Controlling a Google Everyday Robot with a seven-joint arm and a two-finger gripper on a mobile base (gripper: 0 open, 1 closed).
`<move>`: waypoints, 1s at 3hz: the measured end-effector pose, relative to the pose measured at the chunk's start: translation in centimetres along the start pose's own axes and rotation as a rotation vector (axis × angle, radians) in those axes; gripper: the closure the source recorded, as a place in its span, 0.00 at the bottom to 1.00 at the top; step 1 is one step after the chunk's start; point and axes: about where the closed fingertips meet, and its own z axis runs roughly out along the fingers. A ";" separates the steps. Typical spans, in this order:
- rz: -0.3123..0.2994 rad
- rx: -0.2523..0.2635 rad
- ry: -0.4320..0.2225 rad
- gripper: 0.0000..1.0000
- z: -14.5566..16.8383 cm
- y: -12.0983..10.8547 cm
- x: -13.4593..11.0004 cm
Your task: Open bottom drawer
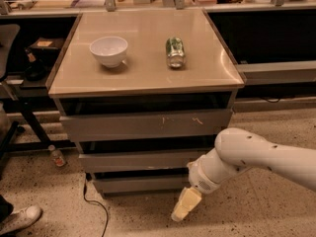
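Note:
The bottom drawer [140, 183] is the slimmest grey front panel at the foot of the cabinet, closed, under a mid-height front [138, 160] and a taller scratched front [145, 124]. My gripper [184, 205] with its cream-coloured fingers hangs low on the white arm [247, 157], slightly below the bottom drawer's right part, close to the floor. It is not touching the drawer front.
A white bowl [108, 50] and a green can [175, 52] lying on its side rest on the cabinet's beige top [143, 78]. A black cable [98, 211] trails on the floor at left. A small bottle [57, 155] and a shoe [19, 218] are at left.

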 end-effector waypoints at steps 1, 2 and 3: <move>0.057 -0.023 -0.064 0.00 4.9 -2.0 1.5; 0.099 -0.027 -0.126 0.00 9.8 -4.5 2.6; 0.133 -0.060 -0.154 0.00 14.7 -6.2 3.5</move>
